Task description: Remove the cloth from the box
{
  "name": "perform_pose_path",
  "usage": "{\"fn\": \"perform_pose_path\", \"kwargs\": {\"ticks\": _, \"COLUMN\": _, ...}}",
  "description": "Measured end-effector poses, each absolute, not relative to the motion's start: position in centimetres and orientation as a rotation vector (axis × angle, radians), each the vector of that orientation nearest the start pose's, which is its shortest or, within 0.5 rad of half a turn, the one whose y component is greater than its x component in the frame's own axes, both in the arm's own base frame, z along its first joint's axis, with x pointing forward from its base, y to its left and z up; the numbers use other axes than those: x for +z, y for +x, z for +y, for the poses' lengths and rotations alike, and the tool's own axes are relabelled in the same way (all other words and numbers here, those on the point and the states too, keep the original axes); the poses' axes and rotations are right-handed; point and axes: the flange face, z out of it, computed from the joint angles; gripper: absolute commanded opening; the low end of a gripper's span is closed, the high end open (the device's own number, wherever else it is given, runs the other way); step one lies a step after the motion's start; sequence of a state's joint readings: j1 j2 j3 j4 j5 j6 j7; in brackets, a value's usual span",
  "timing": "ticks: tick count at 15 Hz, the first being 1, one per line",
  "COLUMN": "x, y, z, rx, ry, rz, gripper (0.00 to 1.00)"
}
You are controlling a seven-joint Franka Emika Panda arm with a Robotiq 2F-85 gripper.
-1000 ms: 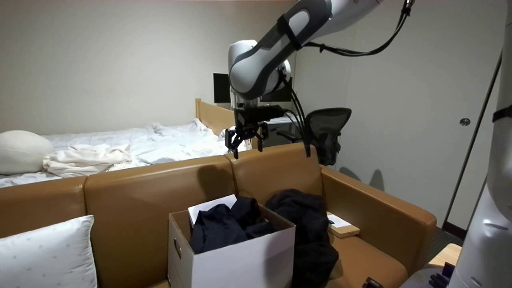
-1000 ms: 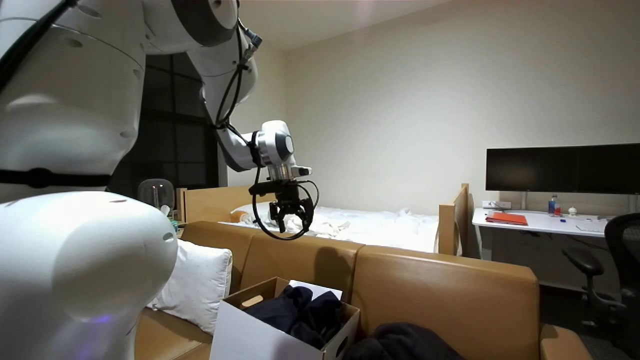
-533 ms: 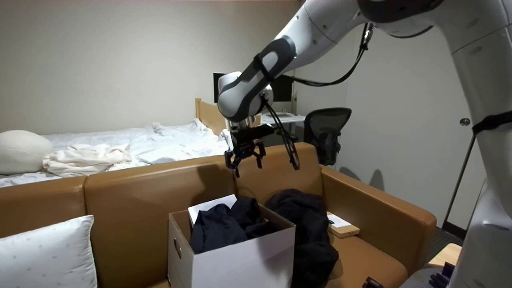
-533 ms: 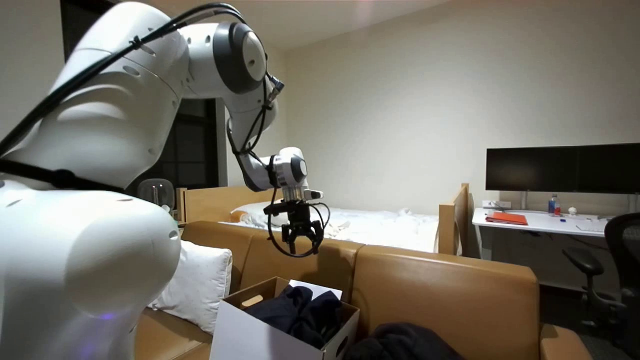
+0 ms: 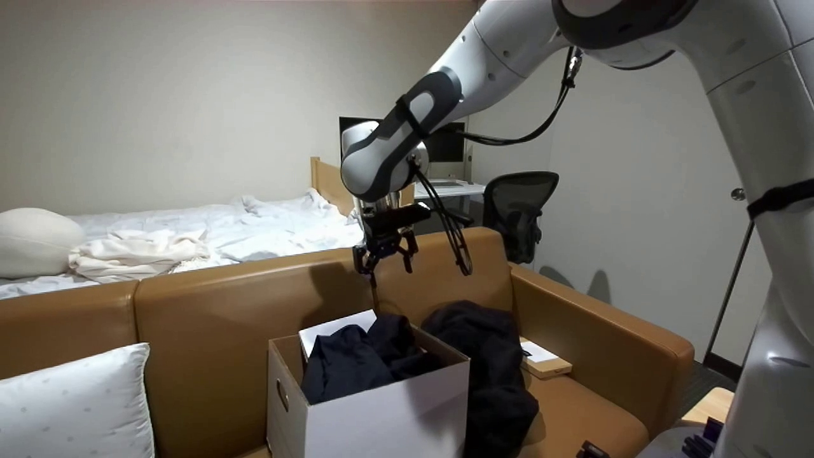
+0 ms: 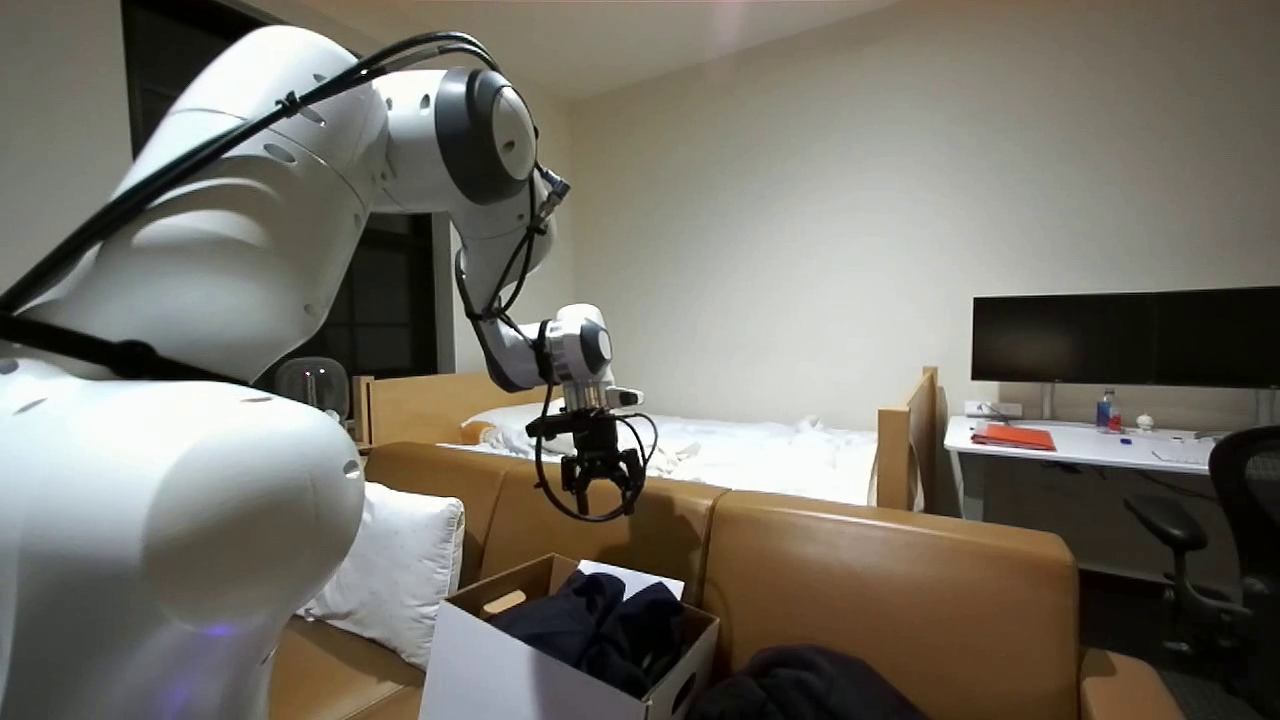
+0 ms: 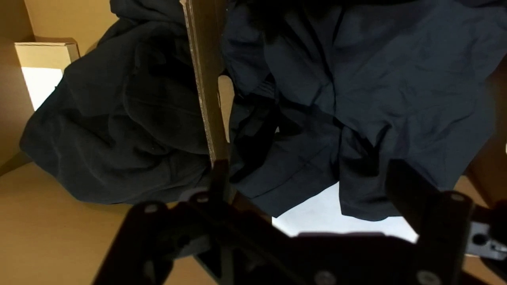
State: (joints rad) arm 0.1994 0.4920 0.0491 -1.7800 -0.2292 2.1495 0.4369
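Since the earlier frames, your white, jointed robot arm (image 6: 245, 260) has come lower. Beneath it you see the long tan leather-look sofa (image 5: 241, 318). On that stands an upright, open-topped cardboard box (image 5: 388, 420), white outside and brown inside. Just beside the box sits a heaped black fabric bundle (image 5: 483, 375). The crumpled dark navy cloth (image 7: 380, 79) lies inside the box, hiding part of a flat white panel (image 7: 317, 209) in your wrist view. Your black two-fingered gripper (image 5: 389, 270) hangs above the box, fingers spread, apart from the cloth.
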Motion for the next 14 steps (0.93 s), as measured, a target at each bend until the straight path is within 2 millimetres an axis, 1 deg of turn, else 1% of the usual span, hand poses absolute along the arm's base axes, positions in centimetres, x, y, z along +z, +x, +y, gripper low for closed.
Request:
{"fn": "perform_pose_path", "kwargs": {"ticks": 2, "x": 25.4, "y": 62.4, "z": 16.1, "rx": 0.106, "ry": -3.327, "rz": 0.051, "gripper": 1.00}}
{"fn": "perform_pose_path", "kwargs": {"ticks": 5, "x": 21.4, "y": 62.3, "z": 18.3, "rx": 0.146, "ry": -3.322, "rz": -0.036, "gripper": 1.00}}
{"fn": "perform_pose_path", "kwargs": {"ticks": 7, "x": 18.7, "y": 62.8, "z": 19.5, "rx": 0.162, "ry": -3.318, "rz": -0.082, "gripper": 1.00}}
{"fn": "perform_pose_path", "kwargs": {"ticks": 10, "x": 15.4, "y": 64.6, "z": 20.2, "rx": 0.162, "ry": -3.306, "rz": -0.130, "gripper": 1.00}}
{"fn": "perform_pose_path", "kwargs": {"ticks": 14, "x": 11.2, "y": 66.7, "z": 20.1, "rx": 0.218, "ry": -3.238, "rz": -0.183, "gripper": 1.00}}
